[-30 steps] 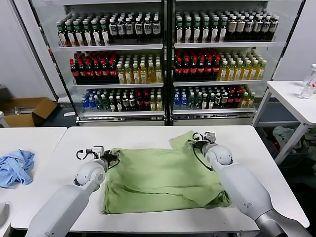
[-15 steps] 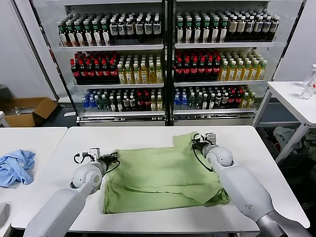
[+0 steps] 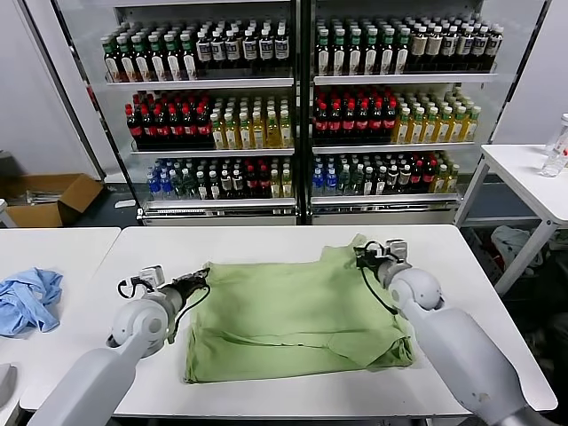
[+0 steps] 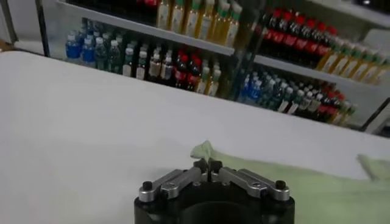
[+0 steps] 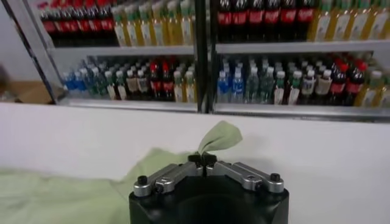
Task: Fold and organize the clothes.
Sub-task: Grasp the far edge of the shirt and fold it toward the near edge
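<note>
The pale green shirt lies spread on the white table, partly folded, its far edge stretched between my two grippers. My left gripper is shut on the shirt's far left corner; a tuft of green fabric pokes out beyond my left gripper. At the far right corner my right gripper is shut on the cloth, and a green flap stands up past my right gripper. The rest of the shirt trails off to one side.
A light-blue cloth lies on the neighbouring table to the left. Glass-door coolers full of bottles stand behind the table. A cardboard box sits on the floor at left, and another white table stands at right.
Both grippers have shut on the shirt's far corners and lifted them a little. The far edge now lies straighter and wider.
</note>
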You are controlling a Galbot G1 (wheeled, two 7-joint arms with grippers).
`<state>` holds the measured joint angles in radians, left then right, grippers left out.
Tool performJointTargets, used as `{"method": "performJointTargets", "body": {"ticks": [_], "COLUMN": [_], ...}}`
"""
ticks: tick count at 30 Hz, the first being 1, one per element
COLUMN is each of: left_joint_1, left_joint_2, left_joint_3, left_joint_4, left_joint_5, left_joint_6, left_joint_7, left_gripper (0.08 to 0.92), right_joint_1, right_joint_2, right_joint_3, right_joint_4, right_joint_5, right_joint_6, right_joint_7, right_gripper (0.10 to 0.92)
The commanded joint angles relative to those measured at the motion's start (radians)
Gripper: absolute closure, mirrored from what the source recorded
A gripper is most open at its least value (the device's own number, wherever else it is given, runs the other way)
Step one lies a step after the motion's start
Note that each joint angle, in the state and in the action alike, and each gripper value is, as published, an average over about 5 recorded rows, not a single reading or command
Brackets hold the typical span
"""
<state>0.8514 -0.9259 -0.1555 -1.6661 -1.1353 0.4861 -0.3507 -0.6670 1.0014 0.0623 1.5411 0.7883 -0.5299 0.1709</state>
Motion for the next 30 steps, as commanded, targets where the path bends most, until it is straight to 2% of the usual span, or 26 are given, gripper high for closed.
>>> {"method": "performJointTargets", "body": {"ticks": [1, 11, 22, 26, 30], "left_joint_1": [0.191, 0.327, 0.390, 0.429, 0.461], "left_joint_2": [0.039, 0.067, 0.073, 0.054, 0.002], "left_joint_3": [-0.148, -0.187, -0.137, -0.124, -0.108], "left_joint_4": [-0.229, -0.333, -0.364, -0.399, -0.408], "left_joint_5": [-0.074, -0.050, 0.227, 0.364, 0.472], "left_joint_6": [-0.006, 0.031, 0.072, 0.044, 0.009], "left_joint_7": [-0.003, -0.002, 0.046, 0.057, 0.013], "left_gripper": [0.916, 0.916, 0.915, 0.884, 0.782], "right_joint_1": [-0.264, -0.595, -0.775, -0.789, -0.808], "right_joint_2": [-0.107, -0.129, -0.057, -0.050, -0.049], "right_joint_3": [0.154, 0.342, 0.411, 0.407, 0.419], "right_joint_4": [0.340, 0.559, 0.589, 0.599, 0.623], "right_joint_5": [0.010, -0.029, -0.129, -0.182, -0.185], "right_joint_6": [0.008, 0.002, -0.046, -0.047, -0.044], "right_joint_7": [0.018, 0.038, 0.065, 0.066, 0.066], "right_gripper": [0.919, 0.919, 0.919, 0.861, 0.750]}}
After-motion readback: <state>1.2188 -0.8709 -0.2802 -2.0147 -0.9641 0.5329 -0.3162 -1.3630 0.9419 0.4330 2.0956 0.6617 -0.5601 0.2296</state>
